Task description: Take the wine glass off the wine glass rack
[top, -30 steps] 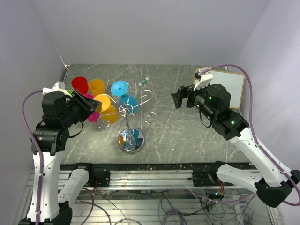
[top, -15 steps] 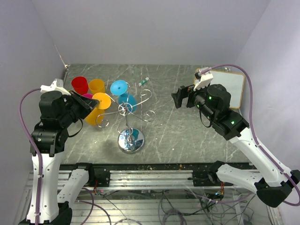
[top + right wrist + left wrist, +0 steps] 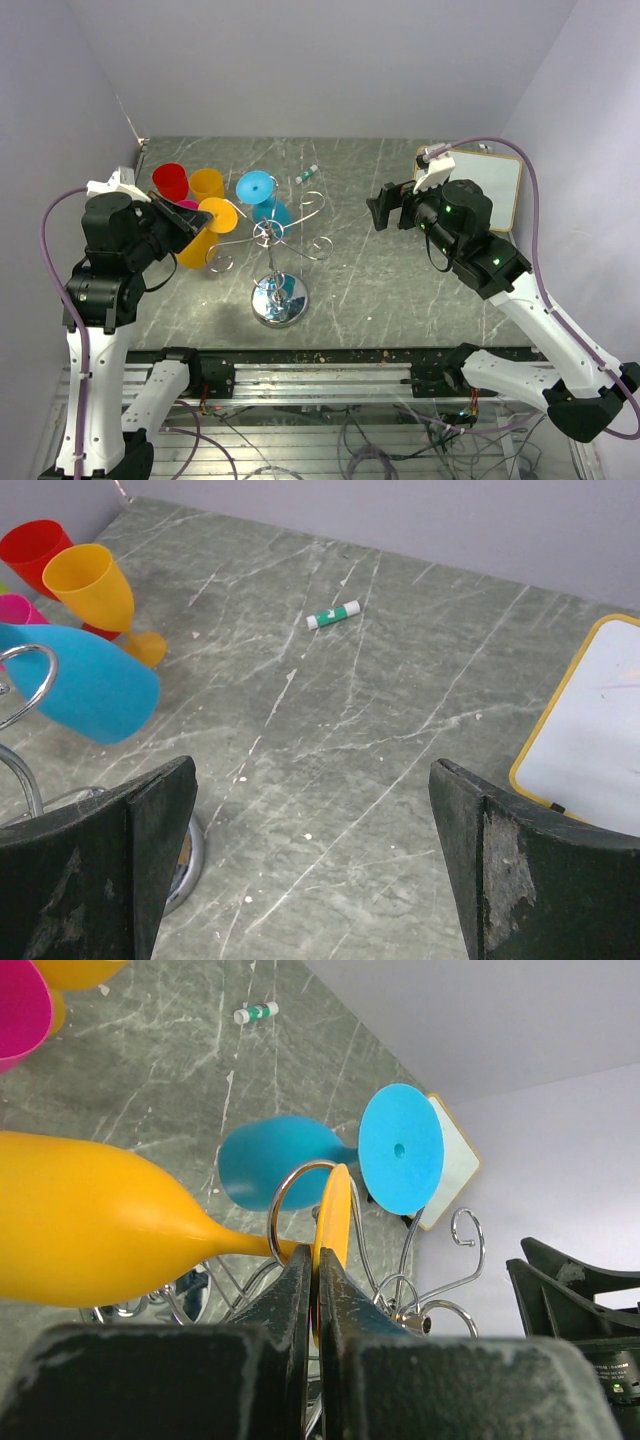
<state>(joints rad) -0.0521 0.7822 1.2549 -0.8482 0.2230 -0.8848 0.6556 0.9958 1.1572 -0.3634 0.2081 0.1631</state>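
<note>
Top view: my left claw [image 3: 200, 224] is clenched on the foot of the orange wine glass [image 3: 197, 248]. The glass lies tilted at a left hook arm of the wine glass rack [image 3: 279, 298]. My right claw [image 3: 383, 210] hangs well apart.

Left wrist: the stem sits inside a chrome loop, so I judge the glass not yet unhooked. Next, slide the stem out through the loop's opening, clear of the blue glass [image 3: 275, 1158].

Right wrist: fingers spread wide, only tabletop [image 3: 400, 730] between them.
</note>
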